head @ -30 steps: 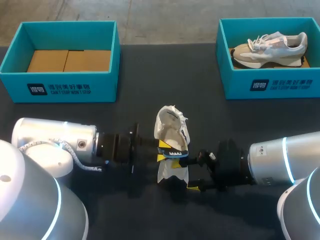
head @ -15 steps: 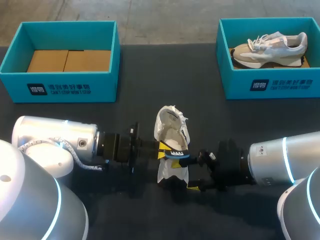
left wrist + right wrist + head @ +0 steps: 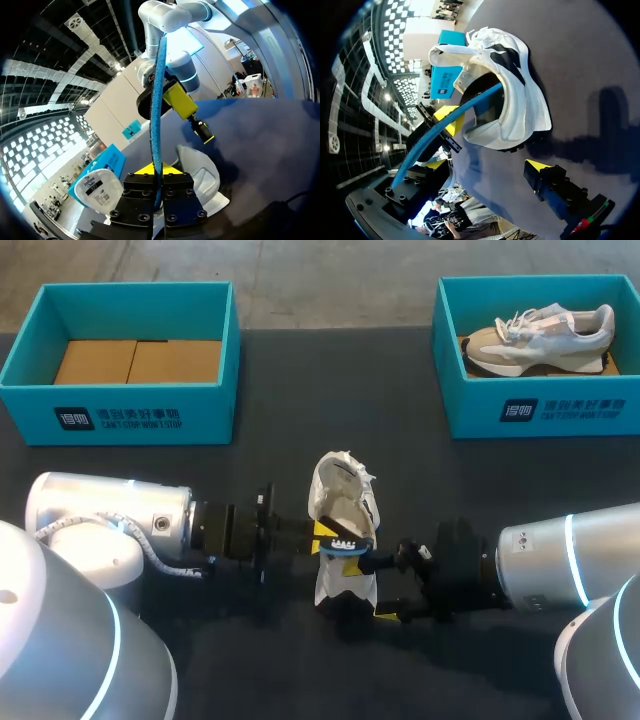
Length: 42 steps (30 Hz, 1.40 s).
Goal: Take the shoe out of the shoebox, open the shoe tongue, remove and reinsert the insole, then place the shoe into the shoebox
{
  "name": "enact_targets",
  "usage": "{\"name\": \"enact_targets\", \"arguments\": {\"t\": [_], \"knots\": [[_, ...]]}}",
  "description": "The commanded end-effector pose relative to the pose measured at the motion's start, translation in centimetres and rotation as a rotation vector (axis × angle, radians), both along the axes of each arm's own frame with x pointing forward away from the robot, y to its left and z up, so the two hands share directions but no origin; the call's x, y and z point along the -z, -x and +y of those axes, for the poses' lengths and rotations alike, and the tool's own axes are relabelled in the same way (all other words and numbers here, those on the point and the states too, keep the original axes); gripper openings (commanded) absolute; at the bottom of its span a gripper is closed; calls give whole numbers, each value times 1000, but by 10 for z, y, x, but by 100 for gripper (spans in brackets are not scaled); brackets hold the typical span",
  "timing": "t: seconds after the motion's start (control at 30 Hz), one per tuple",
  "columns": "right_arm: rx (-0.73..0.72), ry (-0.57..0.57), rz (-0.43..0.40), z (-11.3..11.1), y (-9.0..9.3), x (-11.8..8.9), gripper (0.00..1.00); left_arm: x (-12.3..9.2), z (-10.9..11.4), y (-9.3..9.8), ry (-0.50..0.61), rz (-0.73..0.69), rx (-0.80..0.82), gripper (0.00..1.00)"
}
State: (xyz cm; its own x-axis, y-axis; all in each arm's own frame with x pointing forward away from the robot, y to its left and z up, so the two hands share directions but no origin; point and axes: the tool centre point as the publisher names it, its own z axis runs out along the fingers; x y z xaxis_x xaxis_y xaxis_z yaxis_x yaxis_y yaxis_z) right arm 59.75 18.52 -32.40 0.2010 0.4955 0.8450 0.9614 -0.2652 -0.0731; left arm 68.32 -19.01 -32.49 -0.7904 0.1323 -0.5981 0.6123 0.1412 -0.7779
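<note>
A white shoe (image 3: 341, 508) lies on the dark table, its opening facing my grippers. My left gripper (image 3: 324, 538) comes in from the left and is shut on a blue insole (image 3: 349, 547) that sticks out of the shoe's opening. In the left wrist view the insole (image 3: 158, 95) rises edge-on from between the closed fingers (image 3: 145, 196), with the shoe (image 3: 201, 174) just beyond. My right gripper (image 3: 379, 587) stands open at the shoe's heel end. In its wrist view, the insole (image 3: 451, 123) runs from inside the shoe (image 3: 512, 90) past one right finger.
A teal shoebox (image 3: 60, 412) with brown cardboard inside stands at the far left. A second teal shoebox (image 3: 470, 400) at the far right holds another beige and white shoe (image 3: 540, 328). Dark tabletop lies between the boxes and the arms.
My left gripper's fingers have closed onto the blue insole, and the arm has drawn slightly back to the left. The right arm and the shoe have stayed put.
</note>
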Motion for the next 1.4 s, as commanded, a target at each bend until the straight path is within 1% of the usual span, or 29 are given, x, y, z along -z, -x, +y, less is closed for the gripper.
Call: {"name": "enact_targets", "arguments": {"t": [0.03,0.33,0.57,1.0,1.13,1.4], "knots": [[-1,-1,0,-2,1,-2,100,4,-2,-4,-5,0,7,0],[-1,-1,0,-2,1,-2,100,11,-6,-10,-17,-12,-3,0],[-1,-1,0,-2,1,-2,100,19,-8,-13,-41,-54,-8,0],[-1,-1,0,-2,1,-2,100,34,-4,-25,-67,-88,-44,0],[-1,-1,0,-2,1,-2,100,34,-4,-26,-64,-82,-51,0],[-1,-1,0,-2,1,-2,100,27,-7,-23,-50,-72,-44,0]]}}
